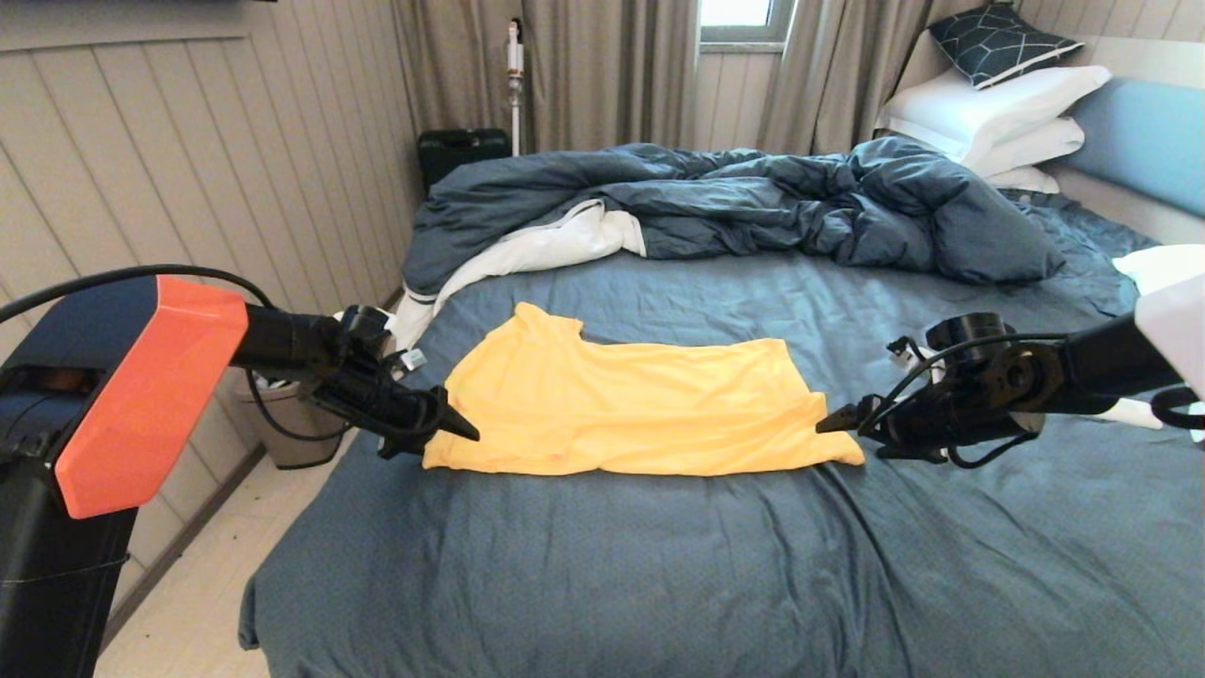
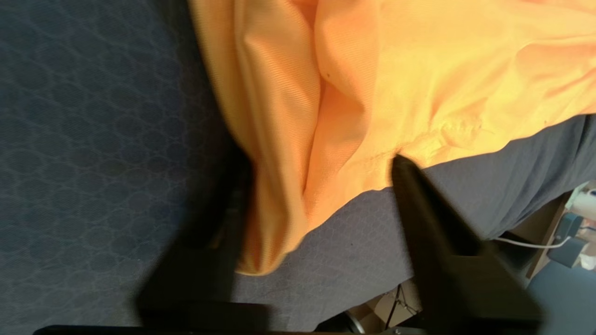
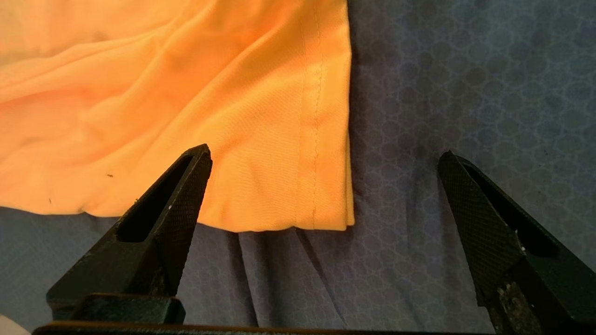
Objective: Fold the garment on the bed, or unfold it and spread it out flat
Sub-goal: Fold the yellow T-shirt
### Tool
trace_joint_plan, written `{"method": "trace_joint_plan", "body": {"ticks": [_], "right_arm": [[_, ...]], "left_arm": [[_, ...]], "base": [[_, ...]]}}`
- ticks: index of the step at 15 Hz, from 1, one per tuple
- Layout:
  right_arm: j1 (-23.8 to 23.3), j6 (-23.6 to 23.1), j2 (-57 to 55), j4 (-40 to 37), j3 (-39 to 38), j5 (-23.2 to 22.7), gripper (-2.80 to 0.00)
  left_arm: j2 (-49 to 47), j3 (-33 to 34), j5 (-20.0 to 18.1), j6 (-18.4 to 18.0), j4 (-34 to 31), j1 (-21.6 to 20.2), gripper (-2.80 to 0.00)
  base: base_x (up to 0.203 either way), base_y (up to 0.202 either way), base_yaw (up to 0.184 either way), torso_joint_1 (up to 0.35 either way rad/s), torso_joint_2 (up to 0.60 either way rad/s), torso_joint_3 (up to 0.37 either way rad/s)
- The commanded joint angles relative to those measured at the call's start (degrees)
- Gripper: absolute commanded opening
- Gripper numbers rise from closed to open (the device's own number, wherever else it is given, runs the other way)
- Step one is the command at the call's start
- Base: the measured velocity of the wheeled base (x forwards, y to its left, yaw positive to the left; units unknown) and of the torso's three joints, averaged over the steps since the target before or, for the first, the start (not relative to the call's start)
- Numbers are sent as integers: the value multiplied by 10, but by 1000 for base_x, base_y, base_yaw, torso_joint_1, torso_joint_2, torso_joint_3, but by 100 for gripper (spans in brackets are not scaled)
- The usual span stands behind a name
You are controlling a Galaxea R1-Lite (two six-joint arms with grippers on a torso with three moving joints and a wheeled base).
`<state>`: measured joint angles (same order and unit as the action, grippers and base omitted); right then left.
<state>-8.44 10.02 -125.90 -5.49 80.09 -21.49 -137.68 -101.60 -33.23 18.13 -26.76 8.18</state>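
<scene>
On the bed (image 1: 659, 584), across the smooth dark blue-grey sheet, the garment (image 1: 631, 405) lies spread sideways: a bright yellow T-shirt folded into a long band, with a sleeve sticking up toward the duvet at its left end and the hem at its right end. It sits about midway between the near edge of the mattress and the rumpled dark blue duvet (image 1: 753, 202), which is heaped farther back with a strip of white lining showing. White pillows (image 1: 998, 118) and a dark patterned cushion (image 1: 998, 40) are stacked against the light blue headboard (image 1: 1144, 141) at the far right.

At the shirt's left end, the left gripper (image 1: 457, 426) is down at the near corner. Its wrist view shows the fingers (image 2: 419, 204) part-way closed, a fold of yellow cloth bunched between them; the picture is smeared there, so whether they actually pinch the fabric I cannot tell.

At the opposite end, the right gripper (image 1: 833, 421) hovers low beside the hem corner. From its wrist camera the fingers (image 3: 184, 195) stand wide apart: one tip is over the yellow fabric near the stitched hem, the other over bare sheet, and nothing is gripped.

Off the left side of the bed, a grey bin (image 1: 282, 428) stands on the pale floor by the panelled wall.
</scene>
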Motion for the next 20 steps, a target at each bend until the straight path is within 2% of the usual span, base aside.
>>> {"method": "trace_joint_plan", "body": {"ticks": [1, 9, 17, 18, 20], "right_arm": [[0, 0, 0, -1, -3, -1, 0], [8, 4, 3, 0, -7, -2, 0], [39, 9, -8, 0, 5, -2, 0], [40, 9, -9, 0, 5, -2, -280], [39, 7, -7, 0, -1, -2, -280]], "left_arm": [[1, 2, -2, 2, -1, -1, -280], [6, 5, -2, 2, -7, 0, -280], [0, 0, -3, 2, -6, -1, -280], [0, 0, -3, 2, -6, 0, -280], [0, -1, -3, 2, -6, 0, -280]], "base": [[0, 0, 0, 0, 0, 0], [0, 0, 0, 0, 0, 0], [0, 0, 0, 0, 0, 0], [0, 0, 0, 0, 0, 0], [0, 0, 0, 0, 0, 0]]}}
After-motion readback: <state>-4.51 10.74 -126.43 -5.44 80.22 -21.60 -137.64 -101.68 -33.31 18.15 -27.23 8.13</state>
